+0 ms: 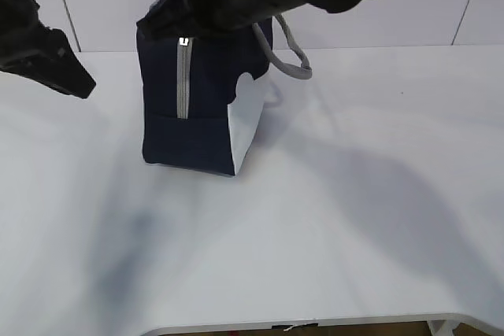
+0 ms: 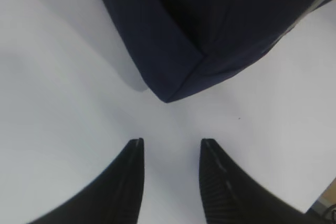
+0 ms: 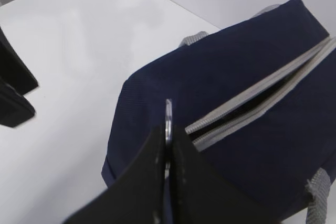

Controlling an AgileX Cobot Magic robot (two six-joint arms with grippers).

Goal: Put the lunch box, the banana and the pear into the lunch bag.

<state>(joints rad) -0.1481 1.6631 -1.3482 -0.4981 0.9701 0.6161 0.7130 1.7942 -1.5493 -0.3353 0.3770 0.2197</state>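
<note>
The navy lunch bag [image 1: 193, 108] stands upright on the white table, white panel on its right end, a grey handle [image 1: 291, 57] hanging behind. My right gripper [image 3: 169, 129] reaches across its top and is shut on the metal ring pull [image 3: 168, 116] of the grey zipper [image 3: 262, 98], whose top stretch is open. In the exterior view the right gripper [image 1: 189, 17] covers the bag's top. My left gripper [image 2: 170, 142] is open and empty, hovering over bare table near a corner of the bag [image 2: 210, 30]; it shows at the far left in the exterior view [image 1: 71, 76]. The lunch box, banana and pear are out of view.
The white table [image 1: 354, 218] stretches around the bag, with its front edge [image 1: 315, 322] at the bottom. A white panelled wall stands behind. The left arm's black link [image 3: 13, 93] shows at the left of the right wrist view.
</note>
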